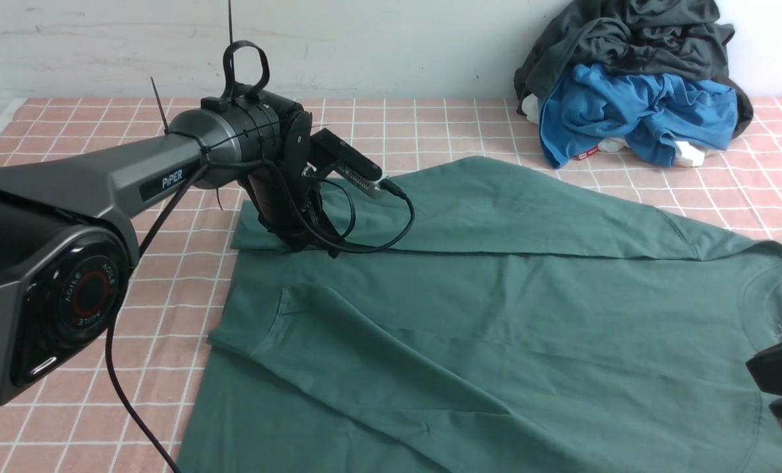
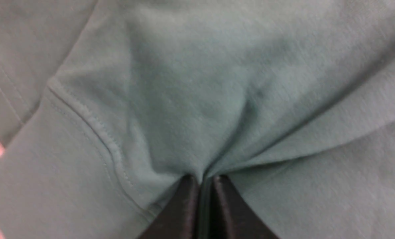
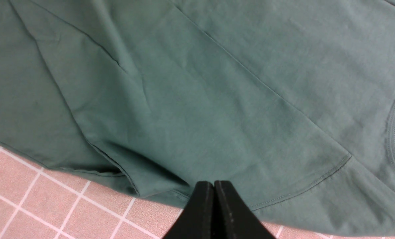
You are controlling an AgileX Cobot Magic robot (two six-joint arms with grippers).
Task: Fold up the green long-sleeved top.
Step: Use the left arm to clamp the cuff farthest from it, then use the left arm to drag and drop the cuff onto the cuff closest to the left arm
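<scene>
Left claw (image 2: 203,180) pinching green long-sleeved top (image 1: 496,295), right claw (image 3: 213,184) closed, mostly cut off in front view

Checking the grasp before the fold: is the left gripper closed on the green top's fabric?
Yes, the left gripper is shut on the green long-sleeved top, whose cloth puckers toward its tips.

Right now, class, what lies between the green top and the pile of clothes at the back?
Nothing: front view shows only bare pink checked table between green top and clothes pile.
</scene>
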